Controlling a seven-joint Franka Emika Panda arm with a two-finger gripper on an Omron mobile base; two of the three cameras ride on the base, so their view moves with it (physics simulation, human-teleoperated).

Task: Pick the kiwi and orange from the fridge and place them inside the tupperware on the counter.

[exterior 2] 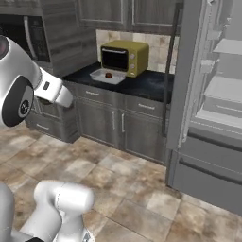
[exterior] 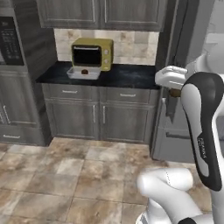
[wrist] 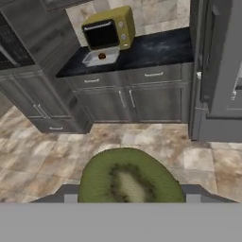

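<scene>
In the left base view, the tupperware (exterior: 83, 73) lies on the counter (exterior: 127, 76) just in front of the yellow microwave (exterior: 92, 53), and one small dark reddish thing, too small to name, sits inside it. To the right of the microwave, at the edge of the fridge (exterior: 186, 122), the gripper (exterior: 175, 92) holds a small brown piece. In the right base view, the tupperware (exterior 2: 108, 75) again touches the front of the microwave (exterior 2: 124, 57) and carries the same small dark item; right of the microwave the fridge (exterior 2: 208, 108) stands open, with pale shelves. In the hand view, the kiwi (wrist: 128, 177), shown with a green cut face, is clamped between the two fingertips (wrist: 71, 196), well below the microwave (wrist: 108, 30) and the tupperware (wrist: 100, 57).
</scene>
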